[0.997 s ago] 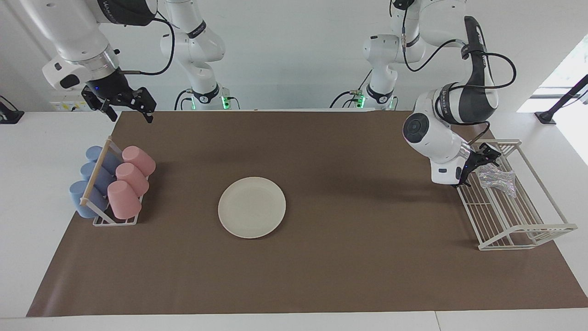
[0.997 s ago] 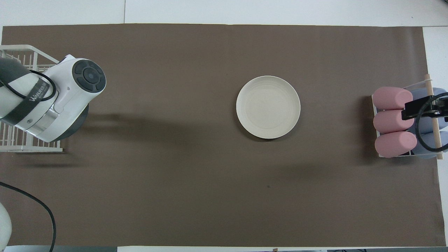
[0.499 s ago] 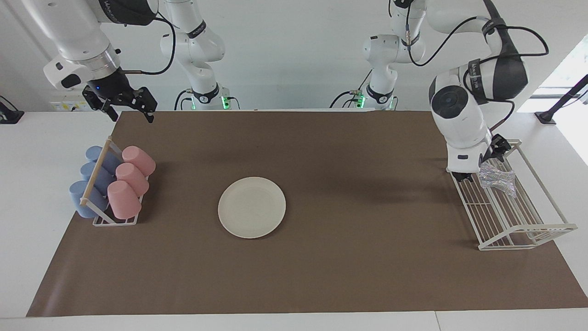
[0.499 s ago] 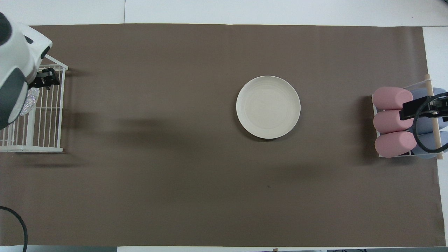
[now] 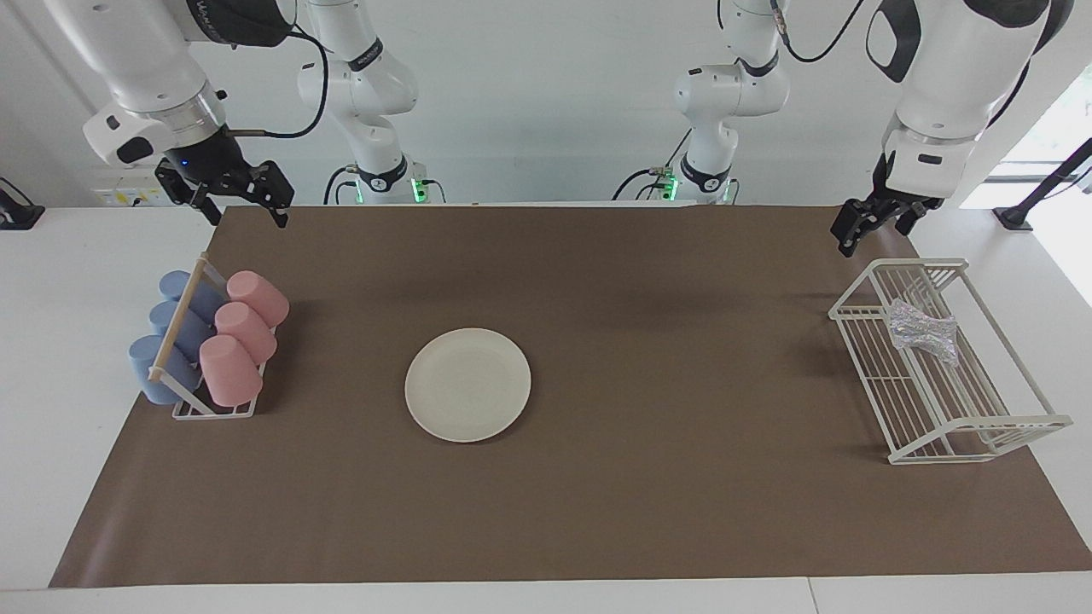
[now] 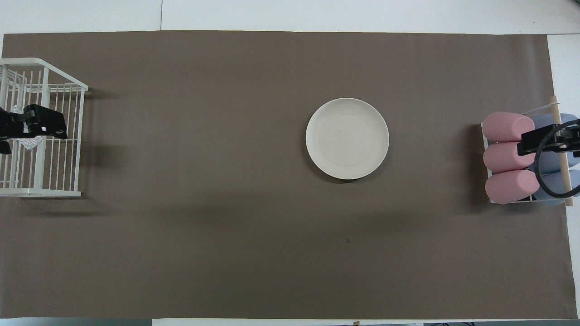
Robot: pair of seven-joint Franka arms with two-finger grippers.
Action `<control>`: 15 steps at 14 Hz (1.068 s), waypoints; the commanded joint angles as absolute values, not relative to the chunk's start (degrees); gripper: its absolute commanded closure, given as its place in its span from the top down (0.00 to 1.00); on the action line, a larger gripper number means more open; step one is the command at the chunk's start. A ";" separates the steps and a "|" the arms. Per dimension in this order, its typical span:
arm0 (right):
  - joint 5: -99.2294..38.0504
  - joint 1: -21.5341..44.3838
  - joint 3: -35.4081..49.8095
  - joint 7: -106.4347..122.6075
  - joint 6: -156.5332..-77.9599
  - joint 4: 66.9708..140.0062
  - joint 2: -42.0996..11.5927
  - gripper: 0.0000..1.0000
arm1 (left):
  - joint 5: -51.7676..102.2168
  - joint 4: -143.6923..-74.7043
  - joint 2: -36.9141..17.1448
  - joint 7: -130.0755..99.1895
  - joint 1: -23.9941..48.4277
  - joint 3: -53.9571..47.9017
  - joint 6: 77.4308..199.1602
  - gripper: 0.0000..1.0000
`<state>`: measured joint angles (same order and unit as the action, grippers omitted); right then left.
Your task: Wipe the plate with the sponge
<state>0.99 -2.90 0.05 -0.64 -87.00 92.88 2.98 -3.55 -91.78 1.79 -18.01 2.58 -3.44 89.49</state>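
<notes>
The cream-white plate (image 5: pixel 467 385) (image 6: pixel 347 138) lies flat on the brown mat at the table's middle, with nothing on it. The silvery mesh sponge (image 5: pixel 921 331) (image 6: pixel 28 142) rests inside the white wire rack (image 5: pixel 972 426) (image 6: pixel 45 192) at the left arm's end of the table. My left gripper (image 5: pixel 875 228) (image 6: pixel 30 128) hangs open and empty high over that rack, well clear of the sponge. In the overhead view it covers most of the sponge. My right gripper (image 5: pixel 242 207) (image 6: pixel 550 140) waits open and empty, raised over the cup rack.
A cup rack (image 5: pixel 213 408) (image 6: pixel 487 136) with pink cups (image 5: pixel 243 331) and blue cups (image 5: pixel 171 328) lying on their sides stands at the right arm's end. The brown mat (image 5: pixel 682 512) covers most of the white table.
My left arm has swung up out of the wire rack, from beside the sponge to high above it, with nothing in its fingers. The sponge stays in the rack. The right arm has not moved.
</notes>
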 commanded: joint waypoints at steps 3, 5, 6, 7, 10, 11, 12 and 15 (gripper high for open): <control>0.97 -2.99 0.26 -1.41 -87.36 92.99 3.52 1.00 | 1.85 -94.39 3.34 -16.79 3.43 -3.25 88.33 1.00; 0.97 -2.99 0.26 -1.41 -87.36 93.08 3.52 1.00 | 1.67 -94.57 3.25 -13.99 4.30 -3.34 88.33 1.00; 0.97 -2.99 0.26 -1.41 -87.36 93.08 3.52 1.00 | 1.23 -93.61 2.56 -13.63 4.31 -3.17 87.90 1.00; 0.88 -2.99 0.35 -1.41 -87.36 93.08 3.52 1.00 | 1.14 -92.56 2.11 -13.62 4.31 -3.25 87.46 1.00; 0.97 -2.99 0.35 -1.41 -87.36 93.08 3.52 1.00 | 1.05 -84.93 -1.48 -13.62 4.04 -3.34 82.37 1.00; 0.88 -2.99 0.35 -1.41 -87.36 92.99 3.52 1.00 | 1.05 -84.64 -1.67 -13.62 4.13 -3.34 82.27 1.00; 0.88 -2.99 0.35 -1.41 -87.28 93.08 3.52 1.00 | 1.23 -85.51 -1.06 -13.54 4.30 -3.43 82.96 1.00; 0.97 -2.99 0.35 -1.41 -87.28 92.99 3.52 1.00 | 1.23 -87.54 -0.35 -11.44 4.13 -3.78 84.37 1.00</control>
<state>0.99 -2.86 0.06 -0.64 -87.00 92.88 3.01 1.03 -87.67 -0.08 -13.69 3.60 -4.05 84.69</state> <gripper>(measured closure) 0.000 0.000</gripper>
